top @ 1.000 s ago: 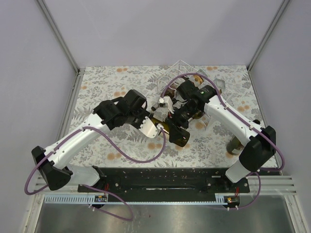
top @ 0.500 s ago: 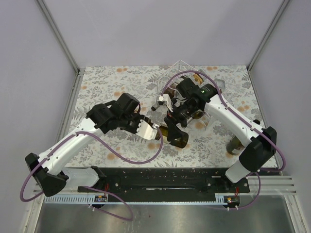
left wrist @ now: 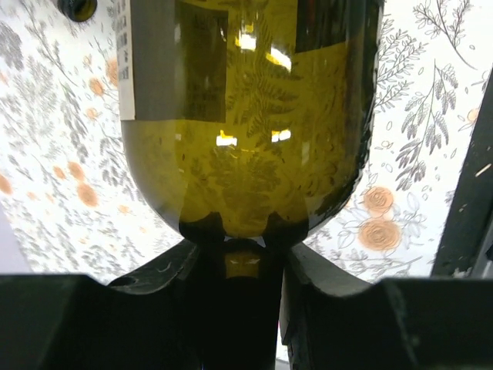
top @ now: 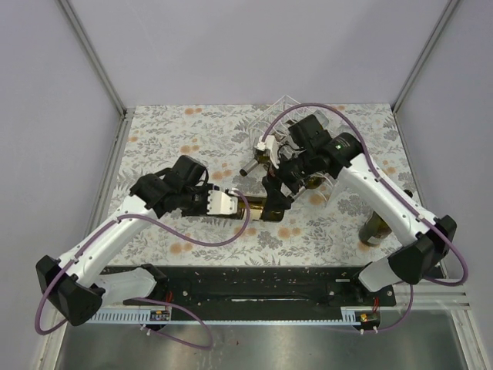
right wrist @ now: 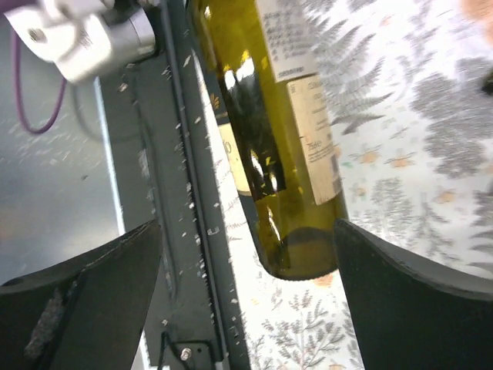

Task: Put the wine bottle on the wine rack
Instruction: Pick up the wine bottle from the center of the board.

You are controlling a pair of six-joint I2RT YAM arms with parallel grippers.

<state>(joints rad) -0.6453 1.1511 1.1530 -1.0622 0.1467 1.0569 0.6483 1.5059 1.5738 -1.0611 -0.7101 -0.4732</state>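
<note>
"Just in front of the wine rack (top: 285, 102), on its near side, is the wine bottle (top: 262, 206), tipped over sideways and not in any cradle."

"Olive-green glass, isn't it? In the left wrist view the wine bottle (left wrist: 246, 116) is see-through enough that the fern print shows through its rounded shoulder."

"Yes, smooth and glossy, with bright glints on it. The left claw (top: 233, 204) is clamped on the thin neck. Up close, the left claw (left wrist: 243, 266) has a dark pad pinching it from either side."

"And the right claw (top: 273, 191)?"

"Spread wide, also on the rack's near side, over the fat end of the bottle. In its own view the right claw (right wrist: 246, 231) has a matte black finger on each side. The wine bottle (right wrist: 254, 154) runs between them, with a pale paper label (right wrist: 312, 139) and a round, dark base. One side has a clear gap, so nothing's gripped there."

"Is the bottle resting on the surface (top: 169, 139)?"

"No, the left claw is holding it up. That surface is a flat cloth printed with grey leaves and orange blossoms."

"The rack itself?"

"Clear, see-through stuff, thin curved ribs rising to a peak, and hard to pick out against the print. Off to its right and nearer the arms sits a second bottle (top: 375, 230), dark glass, well apart from the rack."
</note>
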